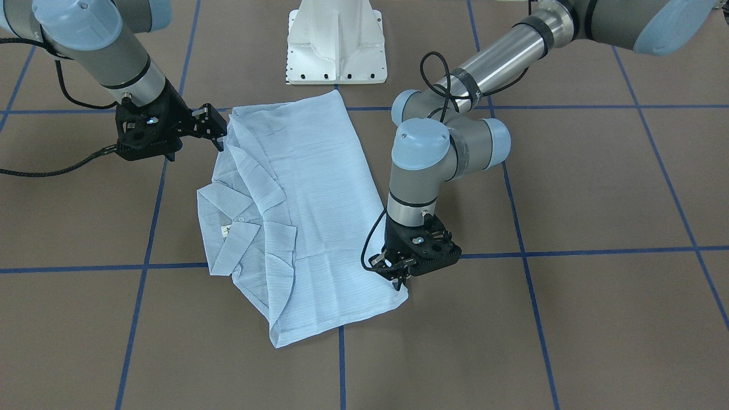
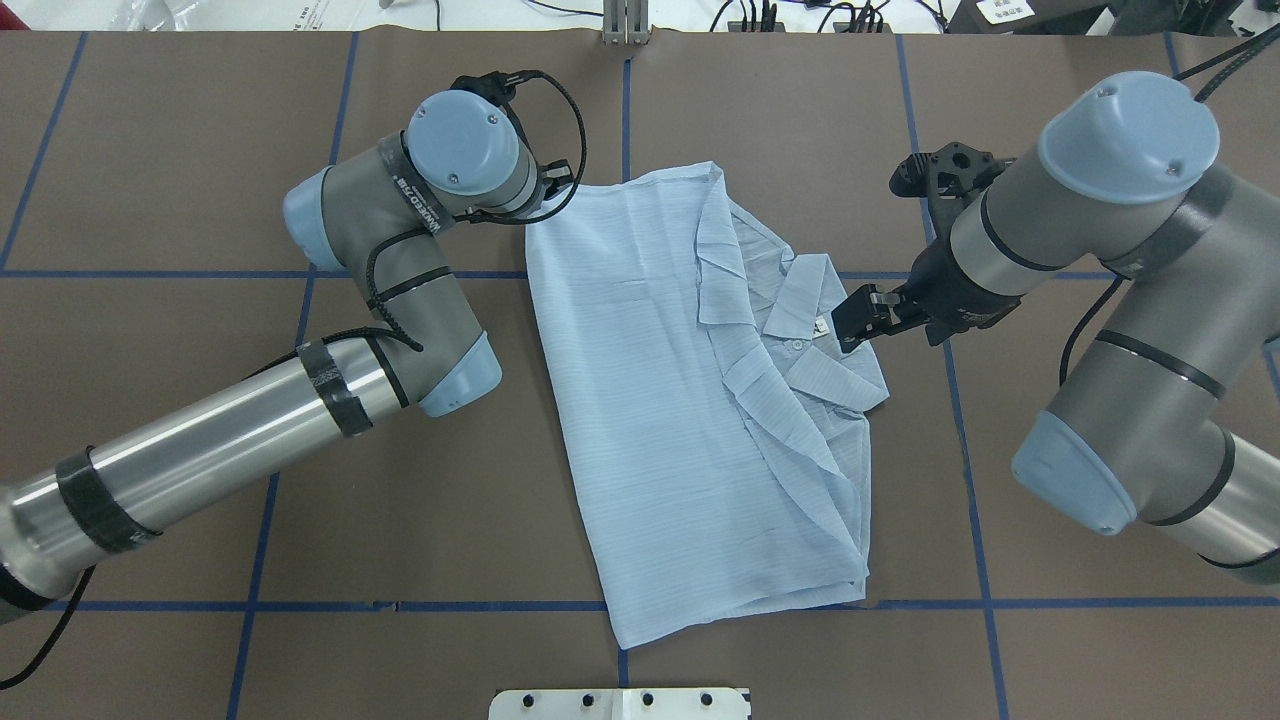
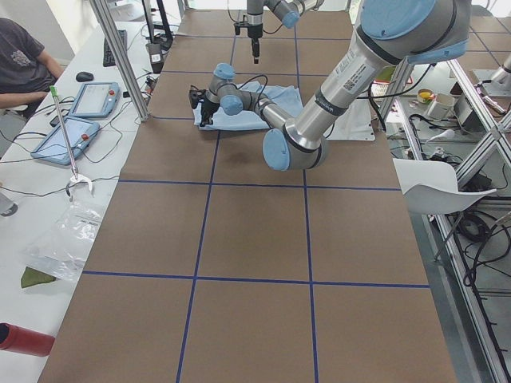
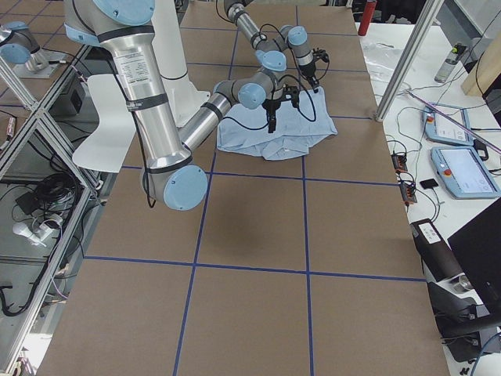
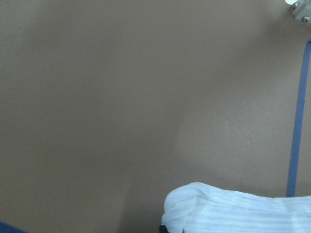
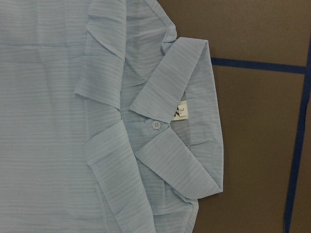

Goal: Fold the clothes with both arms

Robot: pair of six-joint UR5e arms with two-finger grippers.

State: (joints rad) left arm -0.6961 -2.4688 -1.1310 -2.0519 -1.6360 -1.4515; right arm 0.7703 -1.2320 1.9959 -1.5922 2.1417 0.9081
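The pale blue striped shirt (image 1: 319, 199) lies partly folded on the brown table, also in the overhead view (image 2: 650, 400). Its collar (image 6: 165, 97) and top button face up. The sleeves are folded in over the collar side. My left gripper (image 1: 398, 279) points down at a slant and is shut on the shirt's corner on the side away from the collar. The left wrist view shows that bunched corner (image 5: 233, 213). My right gripper (image 1: 219, 130) is open and empty. It hovers beside the collar side of the shirt, also in the overhead view (image 2: 858, 322).
The white pedestal base (image 1: 336, 45) stands just beyond the shirt's near-robot edge. Blue tape lines (image 2: 270, 560) cross the brown table. Side benches hold tablets (image 3: 96, 100) and cables. A person (image 3: 24, 56) sits at the far left bench.
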